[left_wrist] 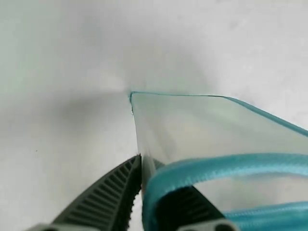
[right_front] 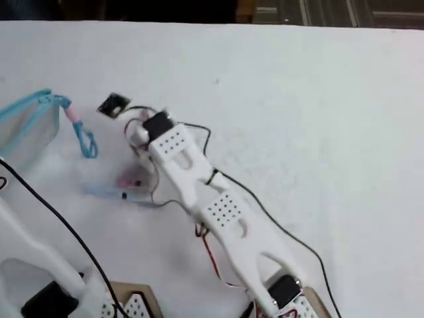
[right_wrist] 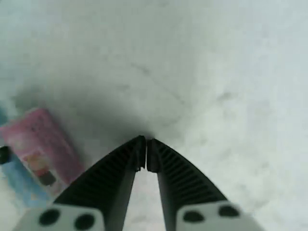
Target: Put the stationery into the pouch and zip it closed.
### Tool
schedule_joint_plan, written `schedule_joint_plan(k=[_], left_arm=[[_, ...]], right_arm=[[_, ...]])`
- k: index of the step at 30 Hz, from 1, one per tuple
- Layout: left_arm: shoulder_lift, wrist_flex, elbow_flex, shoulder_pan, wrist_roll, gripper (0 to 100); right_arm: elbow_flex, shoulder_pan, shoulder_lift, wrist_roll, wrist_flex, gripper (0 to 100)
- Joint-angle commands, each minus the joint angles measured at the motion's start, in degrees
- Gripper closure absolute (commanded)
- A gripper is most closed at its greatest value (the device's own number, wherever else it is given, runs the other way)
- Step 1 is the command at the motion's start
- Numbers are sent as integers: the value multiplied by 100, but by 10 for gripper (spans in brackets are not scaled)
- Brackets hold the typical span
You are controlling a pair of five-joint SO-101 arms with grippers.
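White table (right_front: 298,99) carries everything. At the left edge of the high view lies the clear pouch (right_front: 26,129) with teal trim, and the left gripper (left_wrist: 142,161) is clenched on its wall. At the middle left of that view, a pink block (right_front: 129,180) and a blue pen (right_front: 119,193) lie close together. Just beside them is the right gripper (right_wrist: 146,144), with its fingers pressed together on nothing. The small black thing higher in the frame is the right arm's wrist camera.

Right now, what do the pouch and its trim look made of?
The pouch: clear, glossy, flexible plastic, likely vinyl; the table shows through it. The trim: blue tape with a satin sheen, probably woven fabric, though it could be plastic.
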Motion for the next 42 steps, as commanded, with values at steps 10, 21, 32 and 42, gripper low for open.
schedule_joint_plan(k=[10, 21, 32, 42], left_arm=[[-207, -123, -70, -31, 26, 978], [-207, -88, -62, -251, 26, 978], [-207, -88, -70, -268, 26, 978], [-207, -97, -70, -268, 26, 978]], right_arm=[[97, 233, -1842, 862, 189, 957], [3490, -558, -3169, 1046, 154, 738], [3991, -796, -2308, 1037, -655, 829], [3982, 207, -2202, 1037, -637, 981]])
